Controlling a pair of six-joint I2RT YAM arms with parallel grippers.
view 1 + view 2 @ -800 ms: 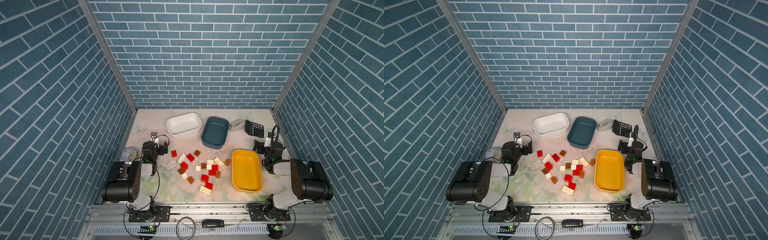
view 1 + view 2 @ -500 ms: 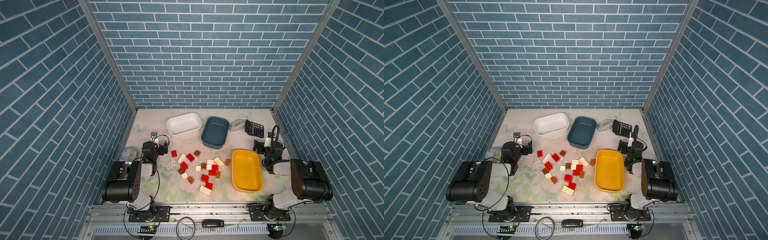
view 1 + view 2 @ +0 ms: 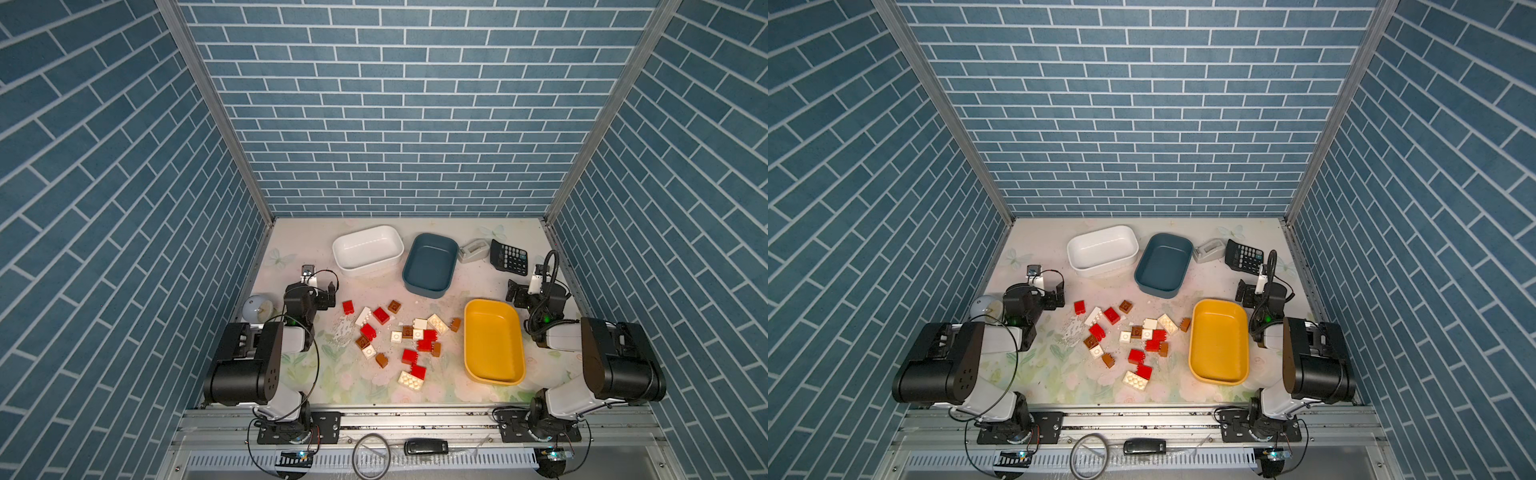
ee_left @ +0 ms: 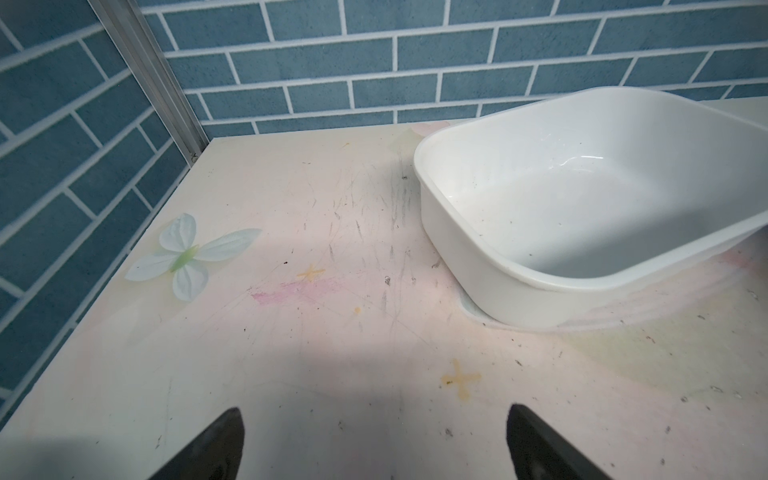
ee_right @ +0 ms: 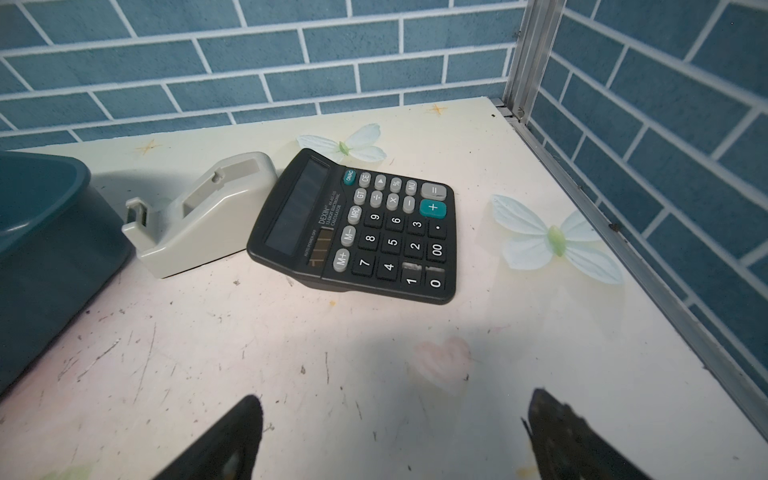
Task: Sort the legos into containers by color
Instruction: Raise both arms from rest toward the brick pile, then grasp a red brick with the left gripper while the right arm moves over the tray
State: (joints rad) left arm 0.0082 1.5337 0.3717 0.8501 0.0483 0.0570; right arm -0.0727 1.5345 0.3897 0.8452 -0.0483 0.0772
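Both arms sit folded at the near corners. My left end effector (image 4: 374, 409) is spread wide with nothing in it, over bare pale flower-printed table (image 4: 311, 332) just beside the white rounded plastic tub (image 3: 368, 251). My right end effector (image 5: 395, 397) is equally wide and empty, facing the black desk calculator (image 5: 361, 226) and grey plastic tape dispenser (image 5: 199, 224). The small studded plastic legos (image 3: 424, 345), red, brown and cream-white, all lie loose mid-table between the arms. The white tub, the dark teal-blue plastic tub (image 3: 430, 264) and the yellow plastic tub (image 3: 492, 343) hold none, so I reckon sorting has not begun. Hazards as I judge them: bricks in the thick of the pile touch or nearly touch, red against brown, so jaws closing on one may pinch or shove a wrong-coloured neighbour. The yellow tub stands between my right arm and the pile, and a low reach could clip its rim and slide it. Cream bricks read faintly on the pale table and are easily missed. Only cream has an obvious matching tub, so if my two arms disagree on red and brown, the colours mix.
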